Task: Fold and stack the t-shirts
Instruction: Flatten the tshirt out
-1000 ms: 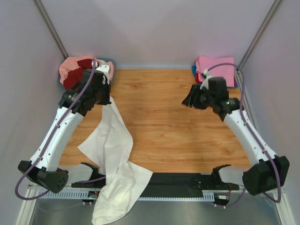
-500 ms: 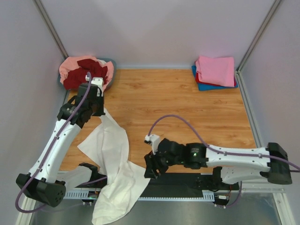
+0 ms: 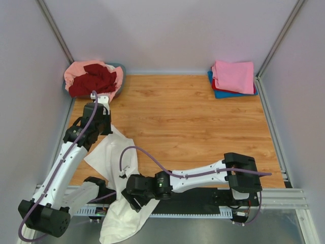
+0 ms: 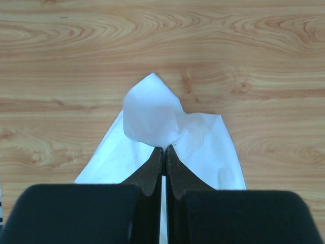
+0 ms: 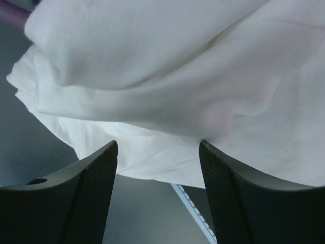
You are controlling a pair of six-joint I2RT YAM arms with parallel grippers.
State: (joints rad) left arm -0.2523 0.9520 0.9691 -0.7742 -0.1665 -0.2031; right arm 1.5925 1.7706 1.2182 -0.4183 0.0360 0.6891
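Note:
A large off-white t-shirt [image 3: 122,168] lies crumpled from mid-left of the wooden table down over its near edge. My left gripper [image 3: 107,128] is shut on the shirt's upper end; in the left wrist view the cloth [image 4: 152,119] bunches at the fingertips [image 4: 164,148]. My right gripper [image 3: 133,195] is open, low at the near edge against the hanging shirt; the cloth [image 5: 167,86] fills the right wrist view just beyond the wide-apart fingertips. Salmon-pink [image 3: 76,71] and dark red [image 3: 94,79] shirts sit heaped far left. A folded stack, bright pink [image 3: 233,76] over red and blue, lies far right.
A grey-blue tub [image 3: 120,67] holds the heap at the far left corner. Grey walls enclose the table on three sides. The metal rail and arm bases [image 3: 203,195] run along the near edge. Bare wood [image 3: 193,127] spans the middle.
My right arm swung from the far-right stack down and left to the near edge, onto the hanging shirt. My left gripper drew the shirt's upper end down toward the near side.

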